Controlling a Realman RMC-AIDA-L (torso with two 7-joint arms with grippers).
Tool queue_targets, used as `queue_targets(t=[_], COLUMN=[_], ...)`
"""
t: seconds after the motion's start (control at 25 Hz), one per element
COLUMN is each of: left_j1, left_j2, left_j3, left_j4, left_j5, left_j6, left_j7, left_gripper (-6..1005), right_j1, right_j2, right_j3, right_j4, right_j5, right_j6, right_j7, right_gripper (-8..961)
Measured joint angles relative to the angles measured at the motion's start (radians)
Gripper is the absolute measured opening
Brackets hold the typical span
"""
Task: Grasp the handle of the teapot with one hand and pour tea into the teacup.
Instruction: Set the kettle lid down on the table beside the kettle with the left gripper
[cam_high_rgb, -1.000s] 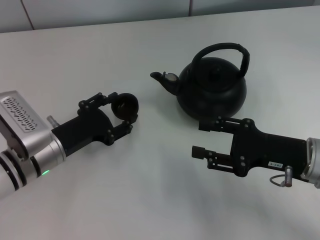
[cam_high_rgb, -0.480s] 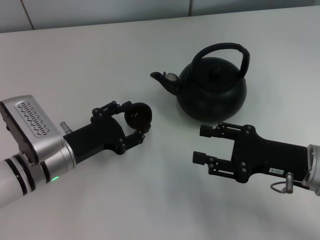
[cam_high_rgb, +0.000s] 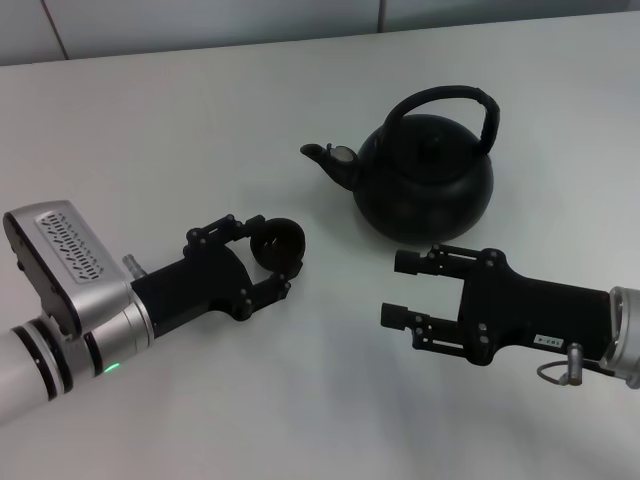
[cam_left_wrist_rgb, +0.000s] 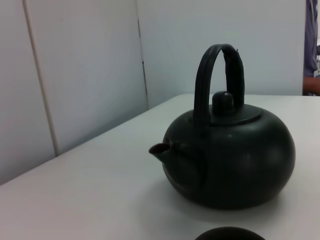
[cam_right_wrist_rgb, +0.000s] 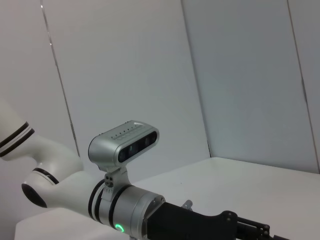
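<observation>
The matte-black teapot (cam_high_rgb: 425, 180) stands on the white table, spout pointing left, its arched handle (cam_high_rgb: 445, 95) upright. It also shows in the left wrist view (cam_left_wrist_rgb: 235, 160) with its handle (cam_left_wrist_rgb: 210, 65). My left gripper (cam_high_rgb: 272, 252) is shut on the small black teacup (cam_high_rgb: 277, 243), left of and in front of the spout. The cup's rim shows in the left wrist view (cam_left_wrist_rgb: 230, 234). My right gripper (cam_high_rgb: 395, 290) is open and empty, just in front of the teapot's body, not touching it.
The white table (cam_high_rgb: 300, 400) runs back to a grey panelled wall (cam_high_rgb: 200, 20). The right wrist view shows my left arm (cam_right_wrist_rgb: 125, 200) and its wrist camera against the wall.
My left gripper has carried the teacup to the right, closer to the teapot's spout. My right gripper has shifted only slightly and stays open.
</observation>
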Motion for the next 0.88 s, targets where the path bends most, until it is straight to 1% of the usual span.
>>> queue_targets(t=[0.68, 0.88], left_j1=[-0.011, -0.020], left_j2=[0.000, 0.000], left_j3=[-0.001, -0.008], left_j4=[-0.009, -0.009], left_j5=[0.000, 0.027], left_j6=[-0.037, -0.054], left_j7=[0.000, 0.000], left_gripper=[682, 681], right_j1=[0.004, 0.004], right_j2=[-0.002, -0.002], right_j3=[0.000, 0.000], right_j4=[0.000, 0.000], right_j5=[-0.001, -0.001], right_j6=[0.007, 0.007], right_j7=[-0.001, -0.001], right_gripper=[651, 651])
